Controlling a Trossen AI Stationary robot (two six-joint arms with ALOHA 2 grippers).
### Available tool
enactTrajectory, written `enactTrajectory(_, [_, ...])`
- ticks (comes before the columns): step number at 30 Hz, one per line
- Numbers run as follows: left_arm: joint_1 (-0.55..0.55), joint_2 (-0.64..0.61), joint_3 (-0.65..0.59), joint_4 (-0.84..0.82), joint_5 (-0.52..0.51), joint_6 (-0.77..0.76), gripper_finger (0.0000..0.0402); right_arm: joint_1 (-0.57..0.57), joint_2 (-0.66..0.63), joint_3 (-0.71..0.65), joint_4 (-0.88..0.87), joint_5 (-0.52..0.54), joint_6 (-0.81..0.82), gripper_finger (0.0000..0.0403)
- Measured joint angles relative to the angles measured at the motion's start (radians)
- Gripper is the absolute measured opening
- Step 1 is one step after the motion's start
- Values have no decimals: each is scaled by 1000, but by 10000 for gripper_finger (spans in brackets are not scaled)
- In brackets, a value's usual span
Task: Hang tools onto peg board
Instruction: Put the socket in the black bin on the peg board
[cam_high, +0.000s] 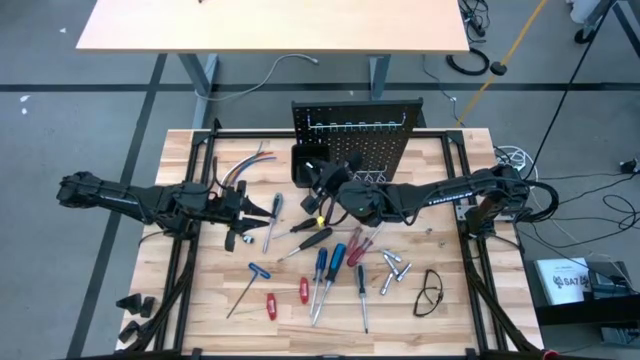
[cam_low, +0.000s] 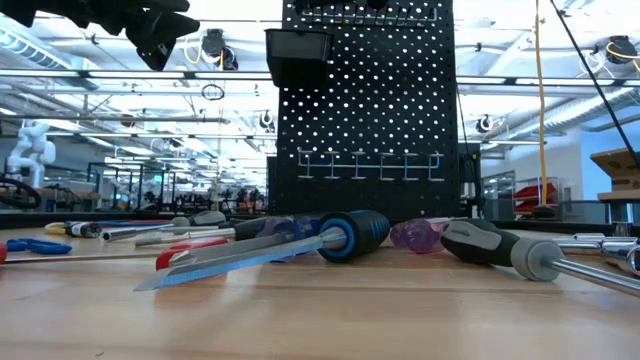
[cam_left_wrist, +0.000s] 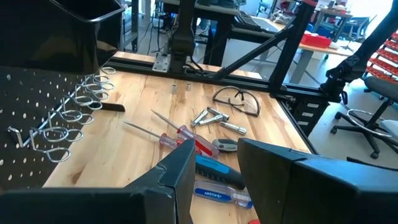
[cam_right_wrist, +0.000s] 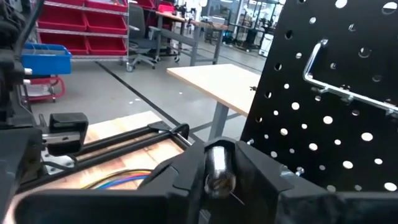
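Pale wooden table (cam_high: 200, 300) carried the peg board (cam_high: 358, 140) upright at its far edge, with most of the tools (cam_high: 322, 268) scattered flat on the boards in front of it. The right gripper (cam_right_wrist: 219, 177) stood close against the board's perforated face, its jaws around a small silver metal socket. One bent metal hook (cam_right_wrist: 323, 68) projected from the panel just beyond the jaws, but the held socket was over the black bin on the board, to be dropped in there. The left gripper (cam_high: 238, 205) waited near the table's left side, jaws part open and empty.
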Motion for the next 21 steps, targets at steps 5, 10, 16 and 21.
enactTrajectory(5, [0,0,0,0,0,0,127,0,0,0,-2,0,-1,114])
enactTrajectory(10, [0,0,0,0,0,0,127,0,0,0,-4,-1,-3,119])
enactTrajectory(16, [0,0,0,-1,0,0,127,18,0,0,-54,0,-3,120])
enactTrajectory(21, [0,0,0,-2,0,0,127,63,-1,0,-141,-4,24,120])
